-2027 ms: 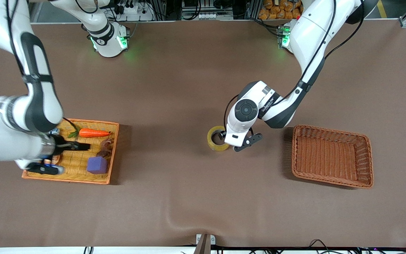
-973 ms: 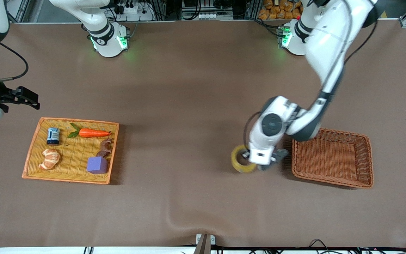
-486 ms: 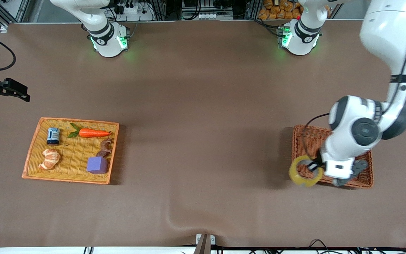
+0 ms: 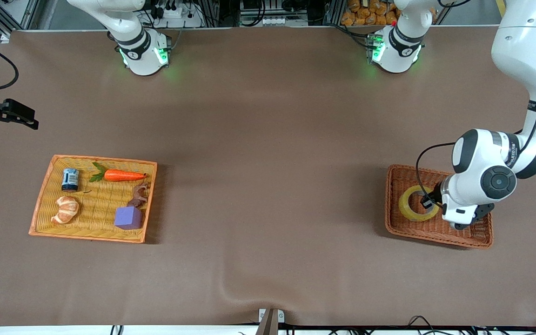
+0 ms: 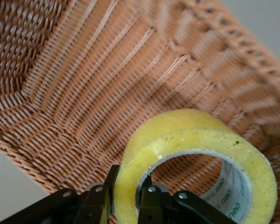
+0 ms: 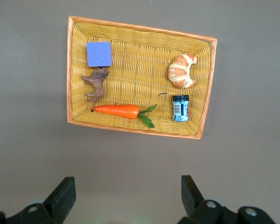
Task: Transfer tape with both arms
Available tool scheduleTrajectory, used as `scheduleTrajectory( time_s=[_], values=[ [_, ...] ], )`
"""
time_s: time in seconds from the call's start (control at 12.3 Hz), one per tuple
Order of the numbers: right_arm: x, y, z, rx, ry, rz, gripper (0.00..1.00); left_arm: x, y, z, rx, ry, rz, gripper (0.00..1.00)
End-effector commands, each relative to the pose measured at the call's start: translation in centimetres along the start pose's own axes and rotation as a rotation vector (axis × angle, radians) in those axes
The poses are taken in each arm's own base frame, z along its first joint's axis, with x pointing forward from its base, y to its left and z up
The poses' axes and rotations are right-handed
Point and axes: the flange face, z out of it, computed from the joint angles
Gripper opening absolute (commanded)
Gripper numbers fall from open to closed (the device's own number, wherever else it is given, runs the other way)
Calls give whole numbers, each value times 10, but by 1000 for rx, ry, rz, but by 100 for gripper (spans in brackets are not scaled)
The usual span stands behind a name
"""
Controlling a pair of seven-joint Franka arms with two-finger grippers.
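Note:
The tape [image 4: 407, 207] is a yellowish ring inside the brown wicker basket [image 4: 435, 235] at the left arm's end of the table. My left gripper [image 4: 427, 201] is shut on the tape's wall, one finger inside the ring and one outside. In the left wrist view the tape [image 5: 196, 149] is held low over the basket's woven floor [image 5: 84, 84], pinched in my left gripper [image 5: 126, 205]. I cannot tell whether it touches the floor. My right gripper [image 4: 14, 117] is open and empty, high over the bare table at the right arm's end; it waits there and also shows in the right wrist view [image 6: 128, 196].
An orange wicker tray [image 4: 86, 236] at the right arm's end holds a carrot [image 4: 123, 176], a purple cube [image 4: 128, 217], a toy horse [image 4: 139, 194], a croissant [image 4: 65, 209] and a small can [image 4: 70, 179]. The tray [image 6: 140, 28] also shows in the right wrist view.
My left arm carried the tape from the middle of the table into the brown basket. My right arm rose off the tray and drew back to the table's end.

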Motion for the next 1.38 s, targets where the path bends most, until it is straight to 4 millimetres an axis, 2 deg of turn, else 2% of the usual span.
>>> scheduleTrajectory(
  time_s=[0.0,0.08,0.16,0.24,0.32,0.41,0.49,0.57,0.65,0.73,0.89,1.14,1.3],
  values=[
    [-7,-2,-8,14,8,14,100,-21,-15,-12,30,12,21,0],
    [-7,-1,-8,14,12,16,100,-21,-15,-13,31,14,23,37],
    [-7,-2,-8,13,12,14,100,-19,-16,-25,21,34,18,99],
    [-7,-2,-8,14,8,28,100,-13,-16,-50,0,76,10,100],
    [-8,-2,-8,14,4,46,100,-11,-14,-84,-27,132,6,100],
    [-10,-2,-9,15,-2,68,100,-9,-17,-127,-60,199,-5,100],
    [-11,-3,-9,15,-5,86,100,-14,-15,-163,-88,255,21,100],
    [-10,-8,-9,14,-3,94,100,-21,-16,-207,-116,319,55,100],
    [-10,-10,-10,14,-3,94,100,-34,-23,-248,-122,353,55,100],
    [-11,-9,-10,14,-2,96,100,-45,-33,-280,-111,378,65,100],
    [-15,-1,-11,16,-11,97,100,-66,-51,-321,-120,414,121,100],
    [-20,-1,-15,17,-16,96,100,-89,-78,-368,-194,349,230,100],
    [-19,-3,-15,16,-10,94,100,-105,-98,-383,-226,302,217,100]
  ],
)
